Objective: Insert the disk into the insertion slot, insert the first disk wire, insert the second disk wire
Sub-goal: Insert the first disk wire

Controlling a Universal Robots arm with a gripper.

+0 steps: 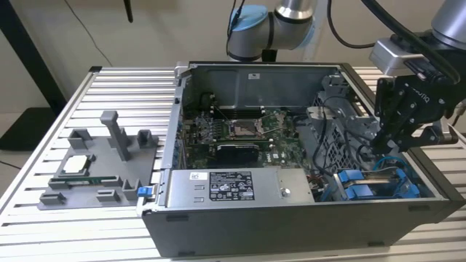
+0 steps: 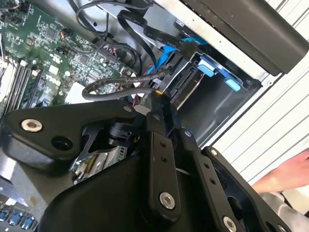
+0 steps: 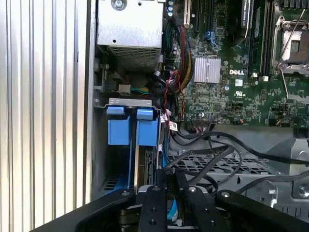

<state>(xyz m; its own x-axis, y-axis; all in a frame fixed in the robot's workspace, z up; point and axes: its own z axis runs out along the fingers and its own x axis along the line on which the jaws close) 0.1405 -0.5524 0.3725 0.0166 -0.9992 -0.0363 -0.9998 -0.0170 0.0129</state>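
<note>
Two blue carriers sat in slot: disk plus spare. Claw gripped one black wire. PSU wore one white label.

The disk sits in the insertion slot, beside the power-supply box.

The disk, blue carrier front outward, sits pushed into the grey insertion slot.
</note>
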